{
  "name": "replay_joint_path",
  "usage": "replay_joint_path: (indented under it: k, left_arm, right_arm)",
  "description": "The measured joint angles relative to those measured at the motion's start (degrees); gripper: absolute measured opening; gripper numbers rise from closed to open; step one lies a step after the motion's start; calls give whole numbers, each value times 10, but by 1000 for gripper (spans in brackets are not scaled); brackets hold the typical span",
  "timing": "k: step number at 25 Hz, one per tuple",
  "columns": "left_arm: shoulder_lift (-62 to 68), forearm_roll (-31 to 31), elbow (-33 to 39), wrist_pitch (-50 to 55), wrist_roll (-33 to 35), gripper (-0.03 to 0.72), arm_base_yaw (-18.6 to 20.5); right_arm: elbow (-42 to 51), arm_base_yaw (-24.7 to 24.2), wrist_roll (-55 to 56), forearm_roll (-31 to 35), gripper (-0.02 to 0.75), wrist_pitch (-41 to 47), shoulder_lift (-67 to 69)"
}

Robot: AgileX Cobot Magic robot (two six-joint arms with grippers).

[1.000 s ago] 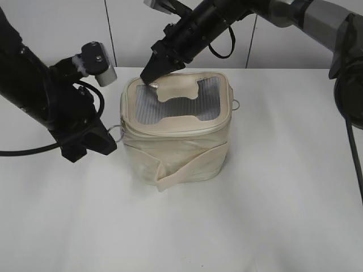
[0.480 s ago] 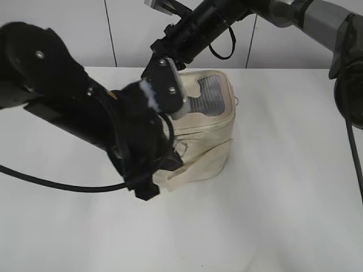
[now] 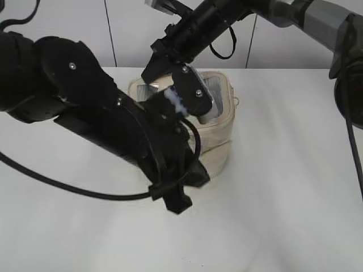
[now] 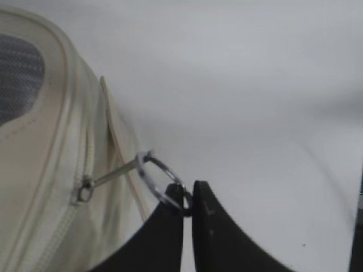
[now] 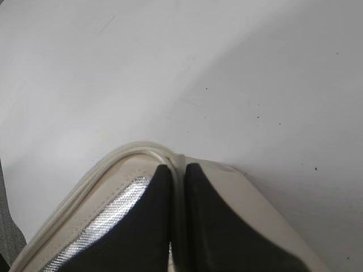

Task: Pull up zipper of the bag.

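Tension on the pull is what this step needs, judged from how things lie now. One cream fabric cube-shaped bag with a silvery mesh top panel (image 3: 218, 122) stands on the white table (image 3: 283, 198), near its middle and toward the back wall. At the bag's front, the left gripper (image 4: 188, 199) has its two black fingers pressed together on the thin metal ring (image 4: 160, 180) of the zipper pull, the ring pinched at its lower edge; the small metal slider tab (image 4: 108, 177) runs from the ring back to the zipper track on the bag's side wall. To do it well, the arm should draw the ring along the line of the track, not outward from the bag, so that the slider does not bind or the ring slip from the narrow pinch. At the bag's back left, the right gripper (image 5: 177, 215) rests on the bag's top rim with its fingers nearly together, seemingly clamping the raised edge seam to steady the bag; it should hold firm against the pull. Count: one bag, one ring visible in the wrist view, two grippers.
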Motion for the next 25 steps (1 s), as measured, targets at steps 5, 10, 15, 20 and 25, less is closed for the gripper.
replay_joint_path:
  k: [5,10,15,20,25]
  left_arm:
    - [-22,-14,-1,144,-36,242,7]
    - [-80,12,12,183,-106,315,43]
    - [-150,23,22,178,-135,317,116]
    - [-133,-49,-29,193,-72,312,244]
    - [4,-120,-220,269,-3,335,275]
  right_arm:
    - [0,-12,6,2,302,-1,-1]
    - [0,-50,59,-13,348,-1,-29]
    - [38,-117,79,-16,314,-2,-100]
    - [288,-204,-11,40,310,-28,-251]
    - [698,-266,-303,233,308,-225,-437]
